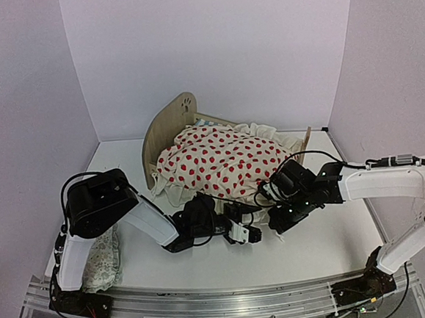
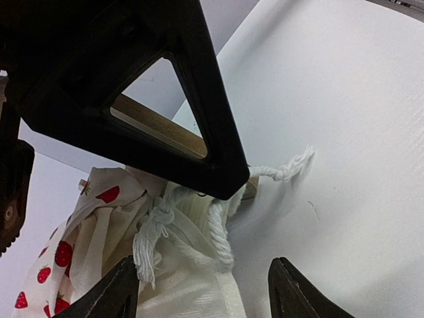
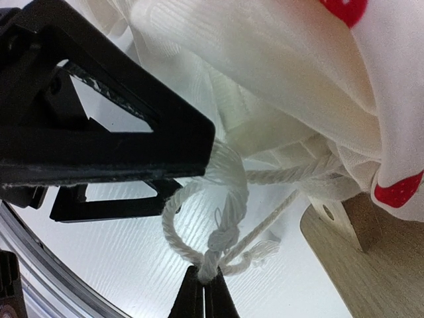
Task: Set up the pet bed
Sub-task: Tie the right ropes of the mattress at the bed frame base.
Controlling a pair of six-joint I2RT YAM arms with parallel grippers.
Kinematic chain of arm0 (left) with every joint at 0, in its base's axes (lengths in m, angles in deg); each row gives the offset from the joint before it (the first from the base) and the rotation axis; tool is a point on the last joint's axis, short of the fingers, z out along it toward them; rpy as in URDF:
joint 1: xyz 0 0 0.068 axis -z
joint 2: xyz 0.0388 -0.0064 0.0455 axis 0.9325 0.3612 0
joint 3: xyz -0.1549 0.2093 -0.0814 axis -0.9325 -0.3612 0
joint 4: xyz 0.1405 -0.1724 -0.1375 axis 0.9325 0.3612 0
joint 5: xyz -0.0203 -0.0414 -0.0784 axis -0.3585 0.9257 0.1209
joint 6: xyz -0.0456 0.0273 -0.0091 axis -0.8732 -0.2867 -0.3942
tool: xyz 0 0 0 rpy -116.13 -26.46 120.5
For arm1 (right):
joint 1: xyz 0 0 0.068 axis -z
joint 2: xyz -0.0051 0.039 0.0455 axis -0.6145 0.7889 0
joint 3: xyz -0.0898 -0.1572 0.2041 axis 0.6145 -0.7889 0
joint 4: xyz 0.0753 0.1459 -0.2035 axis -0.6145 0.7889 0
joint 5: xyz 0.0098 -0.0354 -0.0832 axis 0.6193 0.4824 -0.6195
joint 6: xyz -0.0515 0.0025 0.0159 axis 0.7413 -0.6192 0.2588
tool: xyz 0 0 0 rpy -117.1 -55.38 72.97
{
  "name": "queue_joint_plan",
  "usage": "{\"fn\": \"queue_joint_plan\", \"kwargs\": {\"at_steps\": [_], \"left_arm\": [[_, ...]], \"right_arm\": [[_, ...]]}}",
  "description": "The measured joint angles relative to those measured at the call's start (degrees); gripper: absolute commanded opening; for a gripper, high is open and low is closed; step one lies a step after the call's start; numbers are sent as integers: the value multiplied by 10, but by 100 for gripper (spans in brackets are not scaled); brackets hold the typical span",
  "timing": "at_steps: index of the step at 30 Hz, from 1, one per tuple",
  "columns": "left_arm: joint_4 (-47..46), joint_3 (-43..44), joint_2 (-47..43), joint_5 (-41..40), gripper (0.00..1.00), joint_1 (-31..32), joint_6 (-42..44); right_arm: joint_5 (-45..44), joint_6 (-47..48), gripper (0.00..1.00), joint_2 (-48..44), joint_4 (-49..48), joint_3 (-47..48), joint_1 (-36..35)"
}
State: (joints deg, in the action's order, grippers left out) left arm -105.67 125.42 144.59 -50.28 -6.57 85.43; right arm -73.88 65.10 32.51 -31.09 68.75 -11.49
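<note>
Two claws are meeting at the near edge of the bedding, and I am starting with the right claw (image 3: 204, 298): its jaws are clenched tight, pinching the knot of a white twisted cord (image 3: 215, 246) that is hanging from the hem of the cream ruffled blanket with red spots (image 1: 224, 162). The left claw (image 2: 205, 291) is facing it from the other side, released, its jaws standing well apart with nothing gripped between them. The blanket's hem is lying just ahead of the gap, and I cannot tell whether its black fingers (image 3: 79, 159) are touching the cord looping beside them. The blanket is lying heaped over the small light plywood pet bed (image 1: 168, 133), covering nearly all of it. That bed is sitting toward the back middle of the white table (image 1: 330, 249), its rounded headboard with the paw-print cutout (image 1: 186, 100) standing upright at the left end and the low footboard (image 1: 308, 135) showing at the right. One plywood corner of the frame (image 3: 371, 271) is showing just beside the pinched cord. At the near left, a small pale green-patterned pillow (image 1: 103, 262) is lying on the table by the left arm's base, well apart from the bed.
</note>
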Motion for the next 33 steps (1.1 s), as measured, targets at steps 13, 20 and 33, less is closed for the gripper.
{"fn": "queue_joint_plan", "kwargs": {"at_steps": [13,20,33], "left_arm": [[0,16,4,-17,64,23,12],[-2,31,18,-34,51,36,19],[-20,54,47,-90,52,38,21]], "right_arm": [[3,0,0,0,0,0,2],[5,0,0,0,0,0,3],[10,2,0,0,3,0,4]]}}
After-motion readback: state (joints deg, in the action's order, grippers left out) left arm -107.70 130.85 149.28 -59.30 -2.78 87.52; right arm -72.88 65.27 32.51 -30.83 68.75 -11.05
